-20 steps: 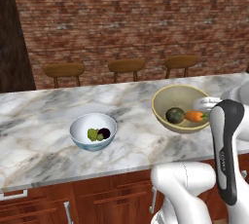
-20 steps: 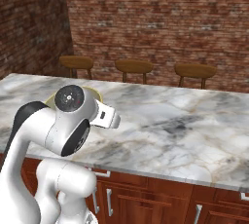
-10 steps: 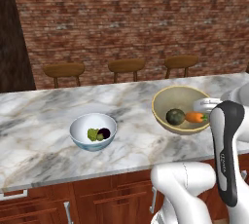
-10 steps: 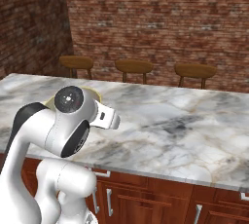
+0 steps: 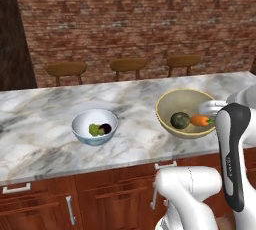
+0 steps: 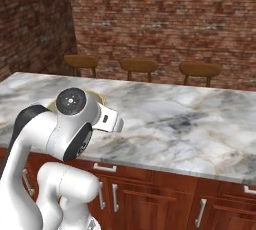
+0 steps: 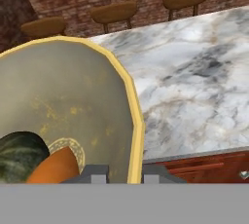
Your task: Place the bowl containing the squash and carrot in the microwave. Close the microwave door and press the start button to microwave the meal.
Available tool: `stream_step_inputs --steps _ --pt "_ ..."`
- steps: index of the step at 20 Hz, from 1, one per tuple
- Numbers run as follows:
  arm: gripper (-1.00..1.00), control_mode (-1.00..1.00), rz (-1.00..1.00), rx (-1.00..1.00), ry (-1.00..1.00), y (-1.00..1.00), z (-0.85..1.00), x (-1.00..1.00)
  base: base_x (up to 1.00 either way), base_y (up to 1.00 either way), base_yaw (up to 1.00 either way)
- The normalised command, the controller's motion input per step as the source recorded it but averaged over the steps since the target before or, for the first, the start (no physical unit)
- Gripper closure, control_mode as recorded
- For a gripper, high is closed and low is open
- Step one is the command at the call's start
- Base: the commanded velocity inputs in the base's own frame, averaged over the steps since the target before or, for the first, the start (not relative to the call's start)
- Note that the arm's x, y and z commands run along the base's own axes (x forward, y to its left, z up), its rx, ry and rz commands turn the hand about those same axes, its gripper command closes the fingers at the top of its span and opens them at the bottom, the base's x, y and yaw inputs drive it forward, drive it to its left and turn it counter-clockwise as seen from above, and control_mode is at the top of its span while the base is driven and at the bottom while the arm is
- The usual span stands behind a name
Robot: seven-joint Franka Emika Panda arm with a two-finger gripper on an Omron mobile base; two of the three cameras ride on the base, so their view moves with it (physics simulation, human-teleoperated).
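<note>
A: What is the largest surface in the figure?

B: The marble counter, grey-veined, runs across both base views in front of a brick wall. Below its front edge are red-brown wooden cabinets with silver handles. Three wooden stools stand on the far side.

A: And the robot arm?

B: The white arm rises at the lower right of the left base view, reaching over the counter's right part. In the right base view its large round joint hides most of the bowl.

A: Where is the bowl?

B: The bowl, tan with an olive-yellow rim, is held above the counter, right of centre in the left base view, near the front edge. A white bowl with a light-blue outside sits well apart to its left, holding a yellow-green item and a dark purple one.

A: What lies inside the tan bowl?

B: The squash, dark green and round, and the carrot, touching it on its right.

A: What is the state of the gripper?

B: In the hand view the gripper has one finger on each side of the bowl's near rim, clamped on the wall, with squash and carrot just inside.
</note>
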Motion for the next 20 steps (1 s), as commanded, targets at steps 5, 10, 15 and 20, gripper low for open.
stream_step_inputs --steps 5,10,15,20 --pt "1.00 1.00 0.00 0.00 0.00 0.00 0.00 0.00 -0.56 -0.07 -0.01" --pt "1.00 1.00 0.00 0.00 0.00 0.00 0.00 0.00 -0.36 -0.17 -0.21" --pt "1.00 1.00 0.00 0.00 0.00 0.00 0.00 0.00 -0.30 -0.37 -0.56" --pt "1.00 1.00 0.00 0.00 0.00 0.00 0.00 0.00 -0.05 -0.23 -0.74"
